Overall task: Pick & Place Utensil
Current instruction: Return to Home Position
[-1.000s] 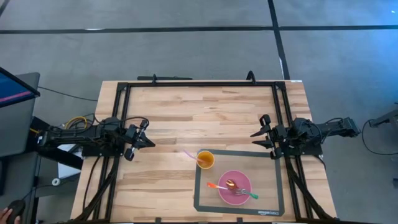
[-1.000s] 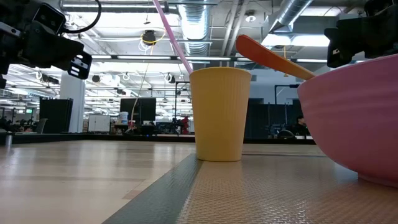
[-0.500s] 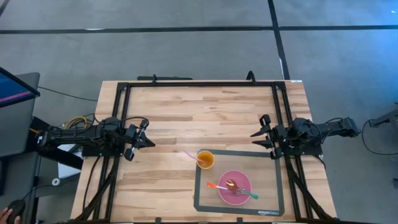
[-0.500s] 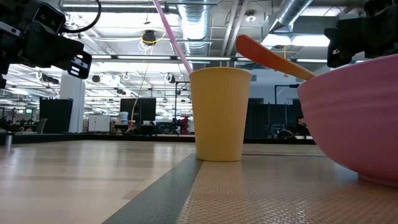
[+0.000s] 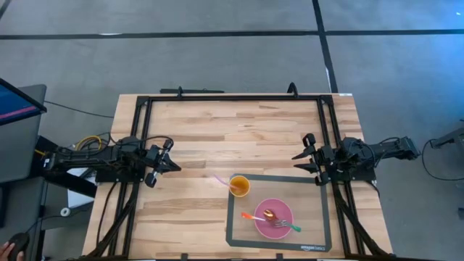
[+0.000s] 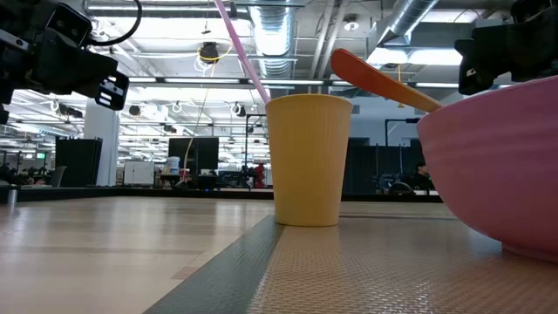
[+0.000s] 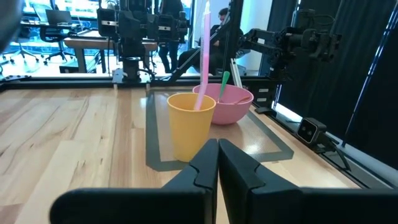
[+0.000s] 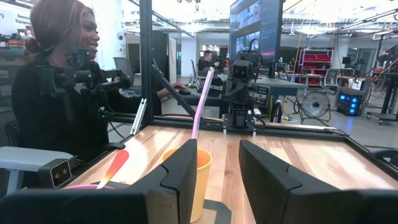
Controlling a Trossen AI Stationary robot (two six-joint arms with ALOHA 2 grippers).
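A yellow cup stands on a grey mat with a pink straw leaning out of it. A pink bowl on the mat holds an orange-handled utensil and a green-handled utensil, both resting on its rim. In the low view the cup stands left of the bowl. My left gripper hovers shut at the table's left side, pointing at the cup. My right gripper hovers open at the right side, above the mat's far right corner.
A black frame runs round the table's far and side edges. Bare wood lies between the two grippers and on the left half. A person sits beyond the table's left side.
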